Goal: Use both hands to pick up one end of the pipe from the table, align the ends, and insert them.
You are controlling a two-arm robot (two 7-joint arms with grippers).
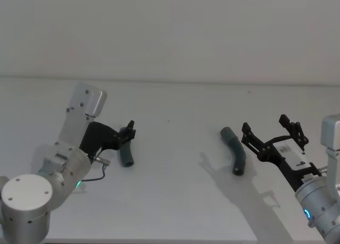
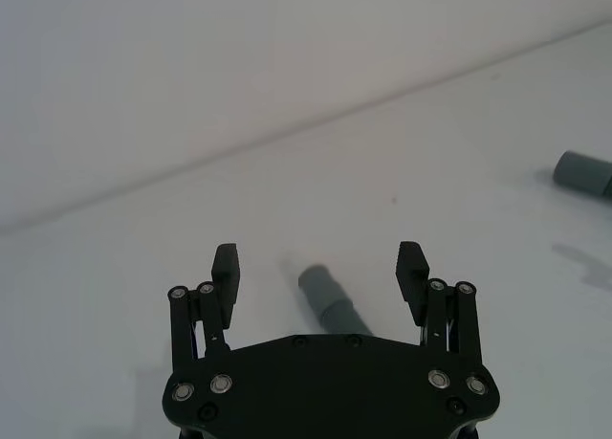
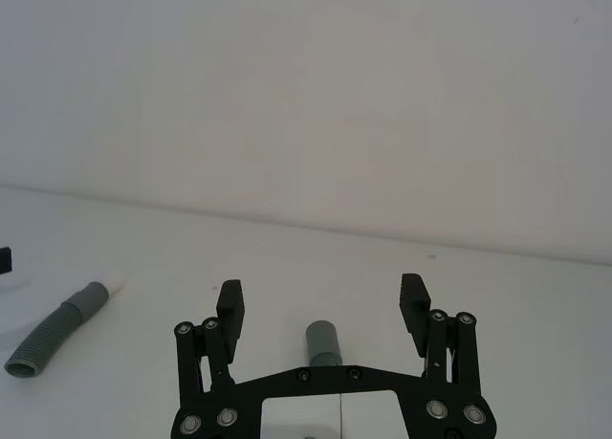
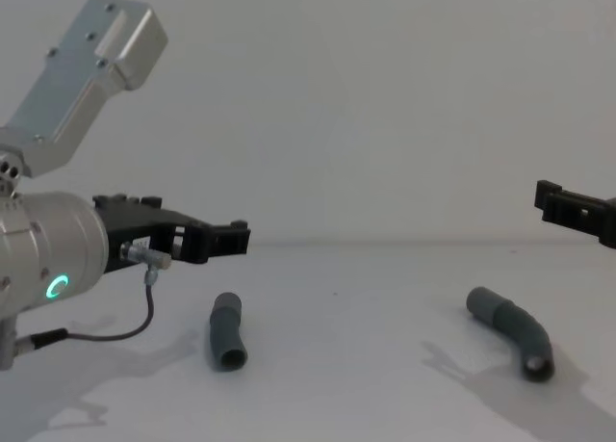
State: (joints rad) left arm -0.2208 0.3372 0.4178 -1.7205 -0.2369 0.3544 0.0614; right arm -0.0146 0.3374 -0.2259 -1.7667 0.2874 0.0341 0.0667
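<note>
Head view shows you both pieces lying flat on the bench (image 1: 175,201), well apart: the short pipe piece (image 1: 126,156) on your left and the curved pipe piece (image 1: 235,154) on your right. The left pincer (image 1: 129,133) is spread wide and holds nothing. It is poised over the far end of the short piece (the chest view puts it clear above the tube, not touching). The right pincer (image 1: 265,124) is just as wide and just as empty. It hovers just beside the curved piece, and in the right wrist view one end of that tube sits between its jaws.

Both tubes are round, dark grey and matte, each stepping out to a wider collar (image 2: 317,286), so I expect them to roll. If one jaw touches before the other, the tube may skid across the smooth pale bench. The curved piece may also swivel in a grip set off its bend, leaving its mouth pointing away. Grip too near a collar and you will likely cover the end that has to mate.
</note>
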